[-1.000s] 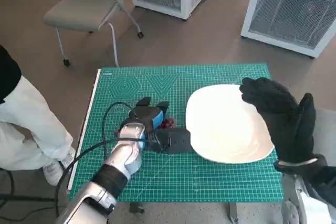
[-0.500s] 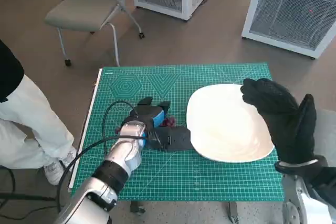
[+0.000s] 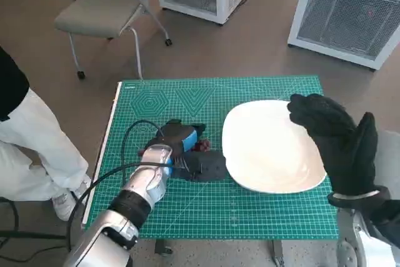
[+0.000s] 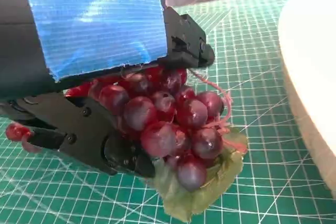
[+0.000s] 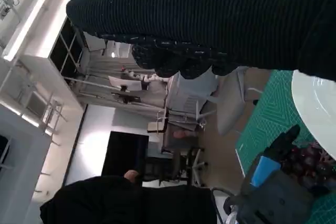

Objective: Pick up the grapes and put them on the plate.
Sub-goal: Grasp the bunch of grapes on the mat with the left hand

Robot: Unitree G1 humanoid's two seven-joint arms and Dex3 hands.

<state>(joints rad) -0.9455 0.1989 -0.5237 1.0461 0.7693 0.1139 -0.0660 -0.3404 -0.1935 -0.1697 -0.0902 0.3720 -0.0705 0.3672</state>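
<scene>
A: From the head camera, far left, a person [image 3: 25, 136] in pale trousers stands by the green cutting mat [image 3: 250, 211], with a grey chair [image 3: 100, 10] behind. Then the left hand [image 3: 181, 145], blue tape up, is down on the mat just left of the white plate [image 3: 275, 148].

B: And the grapes [image 3: 201, 146]? From up there they're only a dark red sliver peeking past the hand.

A: The left wrist camera fills that in: the whole bunch of grapes [image 4: 168, 119], with a green leaf [image 4: 202, 187] under it, sits right against the black fingers [image 4: 94, 140], which curl around it from the side. The leaf lies on the mat, so the bunch is off the plate.

B: Over to the right?

A: The right hand [image 3: 340, 142], gloved, hangs over the plate's right edge, fingers loose, holding nothing. Its wrist camera shows the glove, the room turned sideways, the same person in a black top.

B: Any writing?

A: Only printed grid lines on the mat; nothing readable.
</scene>
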